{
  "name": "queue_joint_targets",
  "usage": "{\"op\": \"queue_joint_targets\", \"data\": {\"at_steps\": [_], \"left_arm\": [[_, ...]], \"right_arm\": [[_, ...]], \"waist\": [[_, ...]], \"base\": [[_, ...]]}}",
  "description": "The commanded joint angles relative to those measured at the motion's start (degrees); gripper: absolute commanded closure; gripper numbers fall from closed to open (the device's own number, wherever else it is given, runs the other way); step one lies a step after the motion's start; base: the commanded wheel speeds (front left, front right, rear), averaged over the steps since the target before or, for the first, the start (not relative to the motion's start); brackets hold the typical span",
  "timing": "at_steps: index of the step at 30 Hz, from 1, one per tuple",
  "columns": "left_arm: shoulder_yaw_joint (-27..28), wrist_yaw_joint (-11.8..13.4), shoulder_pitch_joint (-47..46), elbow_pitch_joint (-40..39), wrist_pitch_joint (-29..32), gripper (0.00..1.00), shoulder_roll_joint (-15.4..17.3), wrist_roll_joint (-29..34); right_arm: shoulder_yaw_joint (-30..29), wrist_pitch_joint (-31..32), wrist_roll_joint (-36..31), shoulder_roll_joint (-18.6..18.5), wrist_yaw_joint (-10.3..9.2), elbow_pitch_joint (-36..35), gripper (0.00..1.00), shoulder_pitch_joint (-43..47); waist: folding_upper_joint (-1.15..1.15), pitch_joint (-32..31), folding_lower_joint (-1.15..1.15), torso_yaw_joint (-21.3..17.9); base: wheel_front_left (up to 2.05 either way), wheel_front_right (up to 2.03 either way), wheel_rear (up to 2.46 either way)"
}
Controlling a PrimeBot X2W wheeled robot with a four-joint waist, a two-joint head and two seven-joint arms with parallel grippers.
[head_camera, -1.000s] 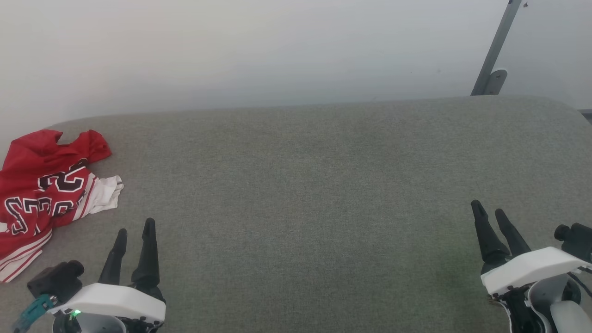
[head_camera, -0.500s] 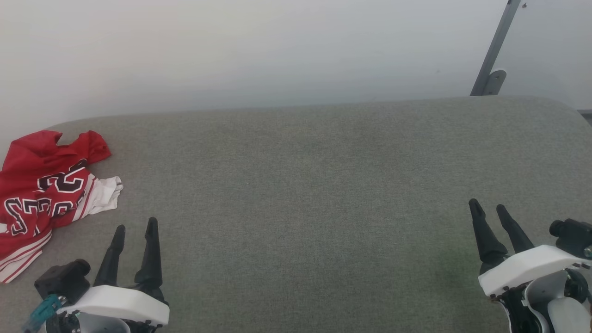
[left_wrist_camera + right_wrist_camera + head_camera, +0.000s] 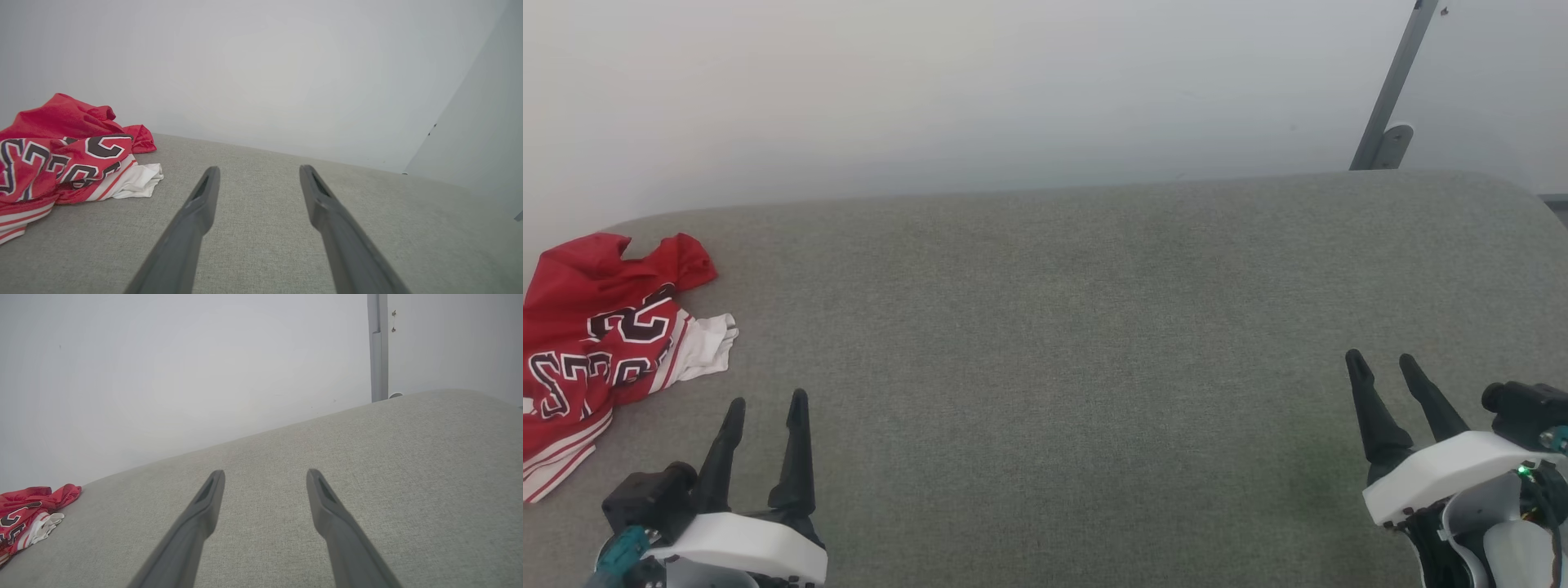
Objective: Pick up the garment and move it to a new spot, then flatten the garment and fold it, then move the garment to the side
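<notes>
**Grey fabric surface set against a pale wall**
The grey woven surface point(image 3: 1062, 327) spans the lower two thirds of the head view, and its far edge rounds downward at the left and right of the frame. Behind it rises a plain pale wall point(image 3: 931, 90). At the upper right a slim grey metal strut point(image 3: 1396, 73) runs up the wall, ending in a rounded bracket point(image 3: 1390, 147) just above the far edge. In the right wrist view, two small fixings point(image 3: 393, 321) sit beside the strut.

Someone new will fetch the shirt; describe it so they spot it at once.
Start at the grey fabric surface by the pale wall. At its left end lies a crumpled red jersey T-shirt with a white sleeve and black, white-outlined lettering. Bright red sets it apart from the dark-fingered left gripper nearby.
</notes>
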Motion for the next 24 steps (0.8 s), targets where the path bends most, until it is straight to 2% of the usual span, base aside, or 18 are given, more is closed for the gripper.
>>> {"op": "queue_joint_targets", "data": {"at_steps": [1,24], "left_arm": [[0.3,-0.1,0.0,-0.4,-0.5,0.00,0.0,1.5],[0.6,-0.9,0.8,-1.0,-2.8,0.00,0.4,10.8]], "right_arm": [[0.1,-0.5,-1.1,-0.4,0.00,-0.4,0.00,-1.0],[1.1,-2.0,-8.7,-1.3,0.00,-0.3,0.00,-1.0]], "waist": [[0.00,0.0,0.00,0.0],[0.00,-0.3,0.00,-0.4]], "base": [[0.00,0.00,0.00],[0.00,0.00,0.00]]}}
